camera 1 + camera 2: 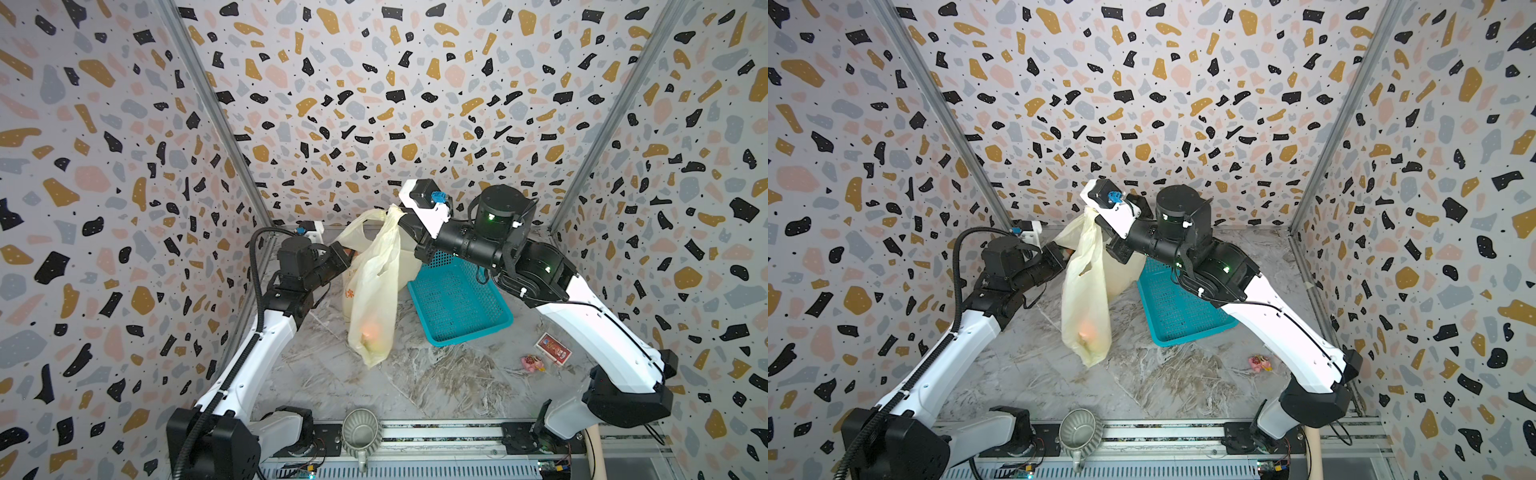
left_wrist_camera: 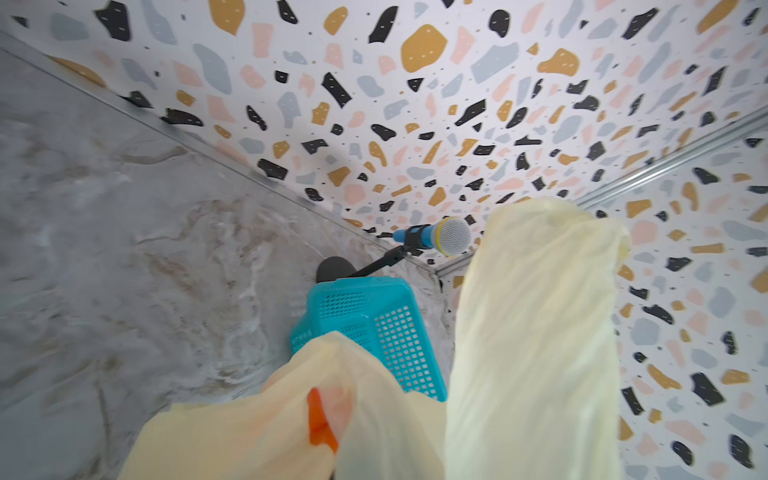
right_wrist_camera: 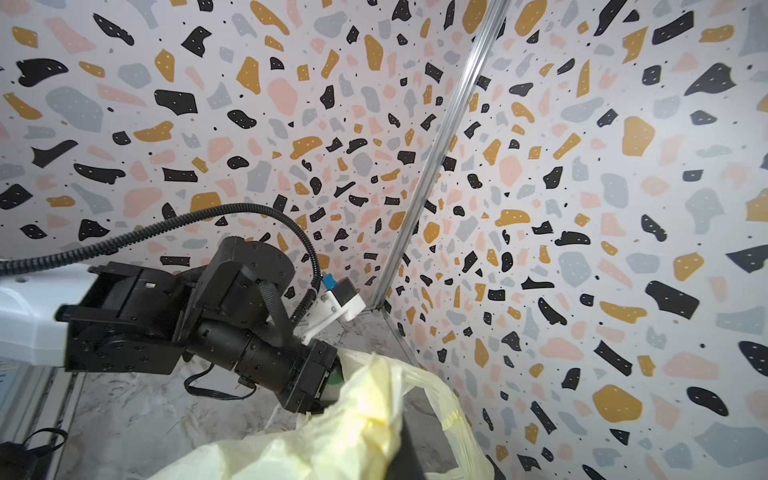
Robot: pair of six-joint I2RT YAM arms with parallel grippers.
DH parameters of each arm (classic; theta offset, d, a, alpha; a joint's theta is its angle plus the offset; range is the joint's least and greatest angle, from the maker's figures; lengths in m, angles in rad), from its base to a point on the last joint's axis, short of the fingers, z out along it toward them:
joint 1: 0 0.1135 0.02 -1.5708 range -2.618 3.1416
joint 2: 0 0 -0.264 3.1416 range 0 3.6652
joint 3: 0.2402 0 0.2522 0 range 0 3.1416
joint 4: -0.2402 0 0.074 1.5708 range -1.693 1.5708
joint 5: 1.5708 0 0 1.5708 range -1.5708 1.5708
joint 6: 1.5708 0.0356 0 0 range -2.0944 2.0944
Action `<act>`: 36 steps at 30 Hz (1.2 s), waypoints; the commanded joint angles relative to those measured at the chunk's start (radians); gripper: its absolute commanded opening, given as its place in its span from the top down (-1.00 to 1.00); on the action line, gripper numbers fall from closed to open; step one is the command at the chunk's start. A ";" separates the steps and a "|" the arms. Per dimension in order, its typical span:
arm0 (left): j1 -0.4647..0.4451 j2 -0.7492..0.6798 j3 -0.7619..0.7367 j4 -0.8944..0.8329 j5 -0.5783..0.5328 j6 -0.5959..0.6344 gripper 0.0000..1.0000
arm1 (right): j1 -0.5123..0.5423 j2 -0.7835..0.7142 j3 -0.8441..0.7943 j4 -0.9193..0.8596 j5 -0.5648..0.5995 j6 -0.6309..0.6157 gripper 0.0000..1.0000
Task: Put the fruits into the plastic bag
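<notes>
**A:** The marble surface (image 1: 436,386) is carrying the teal basket (image 1: 461,303), and the plastic bag (image 1: 374,291) is hanging just beside that basket, on the left arm's side. Neither top view is showing whether its lowest tip is touching down.

**B:** What is worrying the observer there?

**A:** The film is looking thin, and the whole load is hanging from two small bunched grips. If the arms pull apart, a handle could tear. Or the film could slide out of a grip and spill the load beside the basket.

**B:** And how are the arms standing?

**A:** The right arm (image 1: 594,332) is reaching over the basket with its elbow bent and its wrist raised well above it. The left arm (image 1: 257,353) is stretching in from the side away from the basket, with its wrist lower and its forearm nearly level.

**B:** The claws?

**A:** The right claw (image 1: 401,216) is pressed together on a bunched handle above the basket's far corner. The left claw (image 1: 348,252) is pressed together too, seemingly pinching the bag's other edge, though film is covering its tips in the left wrist view.

**B:** The fruits?

**A:** The fruits (image 1: 369,332) are glowing orange and green through the film at the bag's bottom, near the basket's front corner. None is showing inside the basket, so the job is looking nearly done.
</notes>
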 commanded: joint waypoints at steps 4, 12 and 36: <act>0.001 -0.046 -0.100 0.219 0.079 -0.016 1.00 | -0.011 -0.091 -0.236 0.072 0.152 -0.017 1.00; -0.019 -0.066 -0.346 0.259 -0.037 0.001 1.00 | -0.089 -0.158 -0.637 0.138 0.126 0.187 1.00; -0.058 -0.104 0.096 -0.416 -1.022 0.173 -0.99 | -0.712 -0.204 -1.019 0.210 -0.293 0.781 -0.32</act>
